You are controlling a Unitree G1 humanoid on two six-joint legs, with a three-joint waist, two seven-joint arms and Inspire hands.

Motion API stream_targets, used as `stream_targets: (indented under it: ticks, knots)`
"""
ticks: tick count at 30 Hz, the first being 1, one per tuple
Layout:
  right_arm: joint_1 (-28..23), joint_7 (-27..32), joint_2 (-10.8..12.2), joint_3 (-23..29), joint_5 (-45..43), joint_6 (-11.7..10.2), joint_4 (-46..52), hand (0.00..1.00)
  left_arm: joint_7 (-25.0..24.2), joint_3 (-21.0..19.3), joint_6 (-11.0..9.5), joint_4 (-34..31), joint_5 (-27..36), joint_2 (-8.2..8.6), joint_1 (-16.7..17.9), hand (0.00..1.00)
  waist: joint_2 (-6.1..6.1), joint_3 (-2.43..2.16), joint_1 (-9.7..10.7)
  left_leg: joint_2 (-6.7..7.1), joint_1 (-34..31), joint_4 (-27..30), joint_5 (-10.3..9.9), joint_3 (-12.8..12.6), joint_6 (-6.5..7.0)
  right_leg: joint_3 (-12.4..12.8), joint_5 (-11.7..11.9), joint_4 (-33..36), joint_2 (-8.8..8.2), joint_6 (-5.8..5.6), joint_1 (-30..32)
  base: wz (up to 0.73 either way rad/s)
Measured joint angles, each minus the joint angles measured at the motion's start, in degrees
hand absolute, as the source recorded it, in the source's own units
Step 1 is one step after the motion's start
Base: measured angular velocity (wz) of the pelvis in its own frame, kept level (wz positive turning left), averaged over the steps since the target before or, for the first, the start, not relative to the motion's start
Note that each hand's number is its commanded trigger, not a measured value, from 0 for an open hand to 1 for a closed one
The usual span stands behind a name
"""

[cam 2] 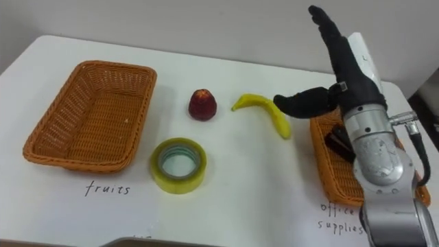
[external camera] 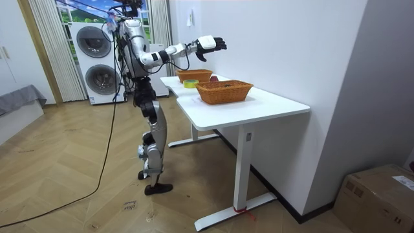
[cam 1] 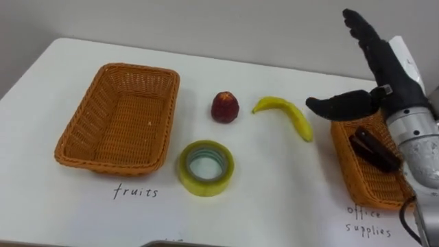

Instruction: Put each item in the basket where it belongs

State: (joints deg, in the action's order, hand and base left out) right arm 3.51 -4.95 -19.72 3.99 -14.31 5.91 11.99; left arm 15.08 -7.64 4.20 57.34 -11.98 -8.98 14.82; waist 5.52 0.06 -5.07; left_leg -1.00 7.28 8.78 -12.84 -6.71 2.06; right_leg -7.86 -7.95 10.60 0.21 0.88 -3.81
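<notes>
My right hand (cam 1: 381, 72) (cam 2: 343, 68) hangs open above the right basket (cam 1: 353, 165) (cam 2: 322, 161), fingers straight and thumb pointing left toward the banana; it holds nothing. A dark stapler-like item (cam 1: 374, 149) (cam 2: 337, 143) lies in that basket, which is labelled for office supplies. A yellow banana (cam 1: 287, 113) (cam 2: 264, 112) lies just left of the basket. A red apple (cam 1: 225, 107) (cam 2: 202, 104) sits at the middle of the white table (cam 1: 288, 199). A yellow tape roll (cam 1: 205, 167) (cam 2: 178, 165) lies nearer me. The left basket (cam 1: 121, 116) (cam 2: 89, 114), labelled fruits, is empty.
In the room view I stand at the long side of the white desk (external camera: 272, 103), right arm raised over it (external camera: 210, 44). A wall runs along the table's far edge. Washing machines (external camera: 97, 61) stand behind me, and a cardboard box (external camera: 381, 197) sits on the floor.
</notes>
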Motion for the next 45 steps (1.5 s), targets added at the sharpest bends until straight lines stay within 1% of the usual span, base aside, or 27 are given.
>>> stream_targets:
  ticks: [2, 3, 4, 6, 13, 16, 18, 20, 22, 24, 26, 30, 33, 35, 38, 40, 45]
  knots:
    - [0.0, -0.22, 0.25, -2.11, -1.61, 0.0, -0.02, 0.0, 0.09, 0.7, 0.3, -0.02, -0.07, 0.0, -0.19, 0.0, -0.02, 0.01, -0.02, 0.01, -0.03, 0.01, 0.04, 0.4, -0.04, -0.36, 0.0, -0.01, -0.02, 0.0, -0.07, 0.1]
    - [0.0, -0.36, 0.78, -3.32, -2.04, 0.0, -0.03, 0.0, 0.1, 1.17, 0.35, -0.04, -0.08, 0.03, -0.33, 0.0, -0.06, 0.03, -0.14, 0.01, -0.11, 0.02, 0.08, 0.61, -0.06, -0.75, 0.0, -0.02, -0.05, 0.0, -0.07, 0.07]
    - [0.0, -0.64, 1.83, -4.01, -2.04, 0.0, -0.05, 0.0, 0.1, 1.17, 0.35, -0.16, -0.08, 0.14, -0.36, 0.0, -0.06, 0.03, -0.23, 0.0, -0.16, 0.03, 0.09, 0.75, -0.08, -1.03, 0.0, -0.04, -0.06, 0.0, -0.07, 0.07]
    - [0.0, -0.8, 2.35, -5.26, -1.98, -0.01, -0.21, 0.0, 0.1, 1.21, 0.36, -0.47, -0.04, 0.25, -0.28, 0.0, -0.08, 0.04, -0.3, 0.0, -0.24, 0.05, 0.09, 0.97, -0.08, -1.52, 0.0, -0.05, -0.09, 0.0, -0.08, 0.05]
    - [0.01, -1.22, 2.67, -5.71, -1.37, 0.2, -2.89, 0.0, 0.09, 1.33, 0.53, -2.45, -0.08, 0.62, -0.32, 0.0, -0.16, 0.1, -2.67, 0.14, -0.25, -0.06, 0.13, 1.23, -0.01, -1.88, 0.0, -0.09, -0.2, 0.0, -0.08, 0.01]
    - [0.02, -1.21, 2.71, -6.75, -1.51, 0.23, -2.89, 0.0, 0.01, 1.33, 0.69, -2.41, -0.14, 0.63, -0.48, 0.0, -0.13, 0.1, -3.18, 0.15, -0.53, -0.01, 0.14, 1.53, -0.01, -2.14, 0.0, -0.14, -0.22, 0.0, -0.04, 0.04]
    - [0.03, -1.29, 2.85, -7.45, -1.72, 0.25, -2.93, 0.0, -0.19, 1.34, 1.03, -2.25, -0.15, 0.64, -0.54, 0.0, -0.14, 0.11, -3.29, 0.23, -0.72, 0.0, 0.2, 2.0, -0.02, -2.52, 0.0, -0.17, -0.31, 0.0, -0.03, 0.1]
    - [0.47, -1.29, 4.23, -7.8, -1.86, 0.44, -3.86, 0.0, -0.58, 1.63, 1.95, -2.26, -0.12, 0.64, -0.56, 0.0, -0.14, 0.11, -3.49, 0.24, -0.87, 0.02, 0.21, 2.13, -0.03, -2.65, 0.0, -0.37, -0.31, 0.0, -0.04, 0.05]
    - [1.39, -1.29, 4.53, -8.63, -2.06, 0.61, -5.16, 0.0, -1.12, 2.03, 2.38, -2.26, -0.13, 0.66, -0.76, 0.0, -0.09, 0.08, -3.52, 0.39, -1.36, 0.16, 0.23, 2.34, 0.0, -2.94, 0.0, -0.88, -0.4, 0.0, -0.02, 0.06]
    - [2.47, -1.4, 4.52, -9.91, -1.88, 1.23, -6.53, 0.0, -2.08, 2.31, 2.91, -2.74, -0.13, 0.68, -0.91, 0.0, -0.09, 0.09, -3.51, 0.5, -1.76, 0.45, 0.24, 2.76, 0.03, -3.37, 0.0, -0.92, -0.51, 0.0, 0.08, 0.11]
    - [2.58, -1.67, 4.53, -10.64, -1.78, 1.69, -7.22, 0.0, -3.18, 2.35, 2.92, -3.62, -0.08, 0.83, -1.36, 0.0, -0.06, 0.08, -3.82, 0.56, -1.85, 0.45, 0.25, 3.16, 0.04, -3.72, 0.0, -0.93, -0.58, 0.0, 0.06, 0.1]
    - [2.58, -2.16, 4.54, -11.86, -1.92, 1.7, -7.51, 0.0, -3.57, 3.44, 2.93, -3.6, -0.06, 0.83, -2.22, 0.0, -0.13, 0.12, -4.43, 0.74, -1.92, 0.45, 0.27, 3.73, 0.09, -4.01, -0.01, -0.94, -0.65, -0.01, -0.02, 0.07]
    - [2.58, -2.24, 4.63, -11.91, -2.21, 1.7, -8.02, 0.0, -4.1, 3.46, 2.94, -3.52, -0.07, 1.03, -2.86, 0.0, -0.14, 0.13, -4.6, 0.85, -2.39, 0.67, 0.33, 4.45, 0.19, -4.93, -0.01, -0.97, -0.83, -0.02, 0.0, 0.11]
    - [2.59, -2.28, 4.72, -11.93, -2.16, 1.7, -8.24, 0.0, -4.13, 3.46, 2.94, -3.51, -0.06, 1.08, -3.02, 0.0, -0.17, 0.15, -4.91, 0.87, -2.6, 0.73, 0.34, 4.51, 0.2, -4.98, -0.01, -1.0, -0.85, -0.02, 0.11, 0.06]
    - [2.89, -2.28, 5.21, -12.86, -2.32, 1.7, -9.18, 0.0, -4.12, 3.52, 2.96, -3.49, -0.07, 1.02, -3.02, 0.0, -0.2, 0.17, -4.91, 0.87, -2.67, 0.75, 0.37, 4.83, 0.19, -5.18, -0.02, -1.0, -0.86, -0.03, 0.07, 0.04]
    - [3.08, -2.31, 6.22, -13.97, -3.95, 1.7, -9.58, 0.0, -4.12, 4.03, 2.95, -3.49, -0.06, 1.0, -3.01, 0.0, -0.23, 0.19, -4.88, 0.88, -2.68, 0.75, 0.41, 5.08, 0.16, -5.09, -0.02, -1.0, -0.86, -0.04, 0.01, 0.04]
    - [3.43, -2.36, 6.81, -14.83, -4.27, 1.68, -11.63, 0.0, -4.15, 4.62, 2.91, -3.48, -0.06, 1.31, -2.95, 0.0, -0.18, 0.22, -5.03, 0.93, -2.69, 0.76, 0.43, 5.35, 0.18, -5.09, -0.02, -0.99, -0.87, -0.04, -0.07, 0.02]
